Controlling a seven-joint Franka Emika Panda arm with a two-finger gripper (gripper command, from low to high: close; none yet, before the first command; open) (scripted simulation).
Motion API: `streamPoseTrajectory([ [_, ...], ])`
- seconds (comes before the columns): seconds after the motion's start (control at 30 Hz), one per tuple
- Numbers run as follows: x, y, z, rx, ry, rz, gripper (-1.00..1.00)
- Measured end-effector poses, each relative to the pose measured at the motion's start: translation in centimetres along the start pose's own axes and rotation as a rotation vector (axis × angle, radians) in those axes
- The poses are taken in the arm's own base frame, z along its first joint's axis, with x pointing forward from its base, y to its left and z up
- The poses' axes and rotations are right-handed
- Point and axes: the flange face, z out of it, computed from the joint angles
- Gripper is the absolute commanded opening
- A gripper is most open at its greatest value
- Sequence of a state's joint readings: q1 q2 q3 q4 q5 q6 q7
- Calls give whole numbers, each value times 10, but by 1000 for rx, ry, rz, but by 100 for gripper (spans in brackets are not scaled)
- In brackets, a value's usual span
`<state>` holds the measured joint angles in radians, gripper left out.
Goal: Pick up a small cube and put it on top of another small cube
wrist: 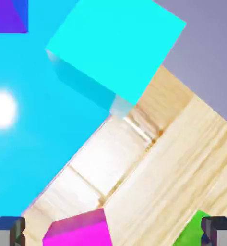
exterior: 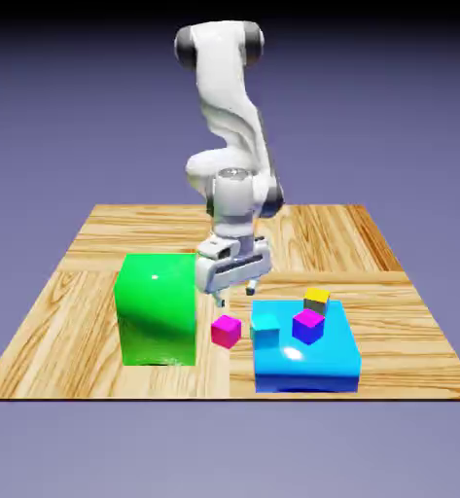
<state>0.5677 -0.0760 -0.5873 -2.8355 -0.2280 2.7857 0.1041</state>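
The claw (exterior: 236,291) is seen spread wide and empty, poised just above the magenta cube (exterior: 226,331), which rests on the desk (exterior: 78,292) between the green block (exterior: 158,309) and the large blue block (exterior: 306,355). The cyan cube (exterior: 266,326) sits on that blue block's near corner. In the hand view the magenta cube appears low, toward the left fingertip (wrist: 7,229), so the claw should be centred over it before being lowered straight and closed on opposite faces.
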Motion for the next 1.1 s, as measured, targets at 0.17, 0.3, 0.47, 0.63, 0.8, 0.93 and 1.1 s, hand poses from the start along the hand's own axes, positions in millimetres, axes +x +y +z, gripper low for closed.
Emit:
streamPoseTrajectory([
  [0.17,-9,3,42,-35,-78,-97,0],
  [0.3,-12,4,74,-35,-79,-96,0],
  [0.47,-13,4,82,-34,-81,-96,-100],
  [0.63,-9,3,41,-35,-79,-96,-100],
  [0.8,-11,4,21,-33,-83,-92,-100],
  [0.93,55,14,-36,12,127,-86,-100],
  [1.1,94,-8,-77,14,136,-214,-100],
])
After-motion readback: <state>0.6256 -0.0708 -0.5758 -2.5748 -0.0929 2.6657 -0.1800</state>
